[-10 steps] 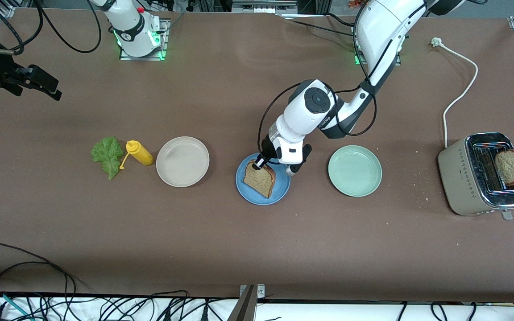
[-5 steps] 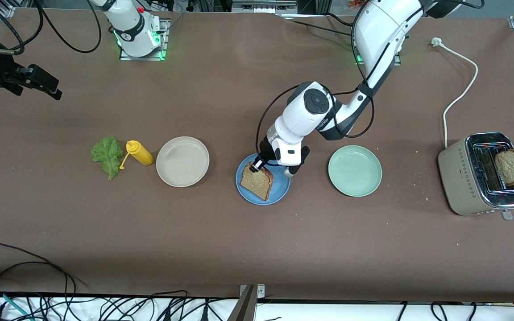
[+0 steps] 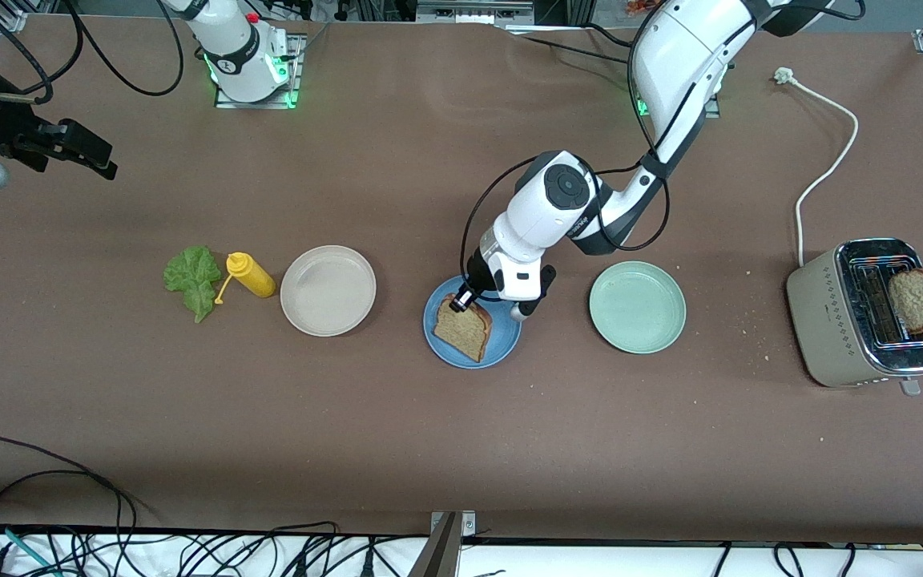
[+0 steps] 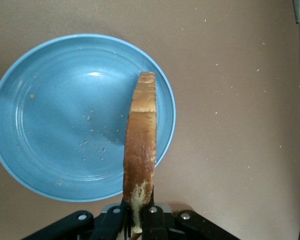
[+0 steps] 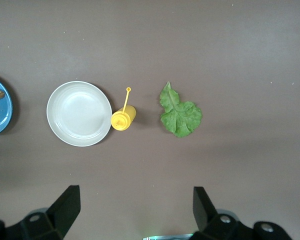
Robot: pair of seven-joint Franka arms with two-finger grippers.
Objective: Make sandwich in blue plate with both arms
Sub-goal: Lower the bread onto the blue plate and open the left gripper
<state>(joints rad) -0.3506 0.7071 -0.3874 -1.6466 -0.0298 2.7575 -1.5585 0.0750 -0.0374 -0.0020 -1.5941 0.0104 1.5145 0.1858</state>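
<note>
We see the left hand [image 3: 461, 302] pinching a bread slice [image 3: 463, 329] by its edge over the blue plate [image 3: 507, 344] — the plate holds only crumbs. The beige plate [image 3: 328, 290] and green plate [image 3: 637, 307] hold nothing. The right hand [image 5: 135, 210] waits above the tabletop [image 3: 397, 433], fingers wide — lettuce [image 3: 193, 279] lies beside the yellow bottle [image 3: 250, 274].

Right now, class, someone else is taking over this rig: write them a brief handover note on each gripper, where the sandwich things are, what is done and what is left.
Left gripper: jaws shut on a bread slice, held on edge over the blue plate, not yet released.
Right gripper: jaws open, empty, waiting above the right arm's end of the table.
Second bread slice: in the toaster at the left arm's end.
Lettuce leaf: on the table beside the yellow bottle.
Done: first slice brought to the plate.
Left: lay it flat, add lettuce, then the second slice.
</note>
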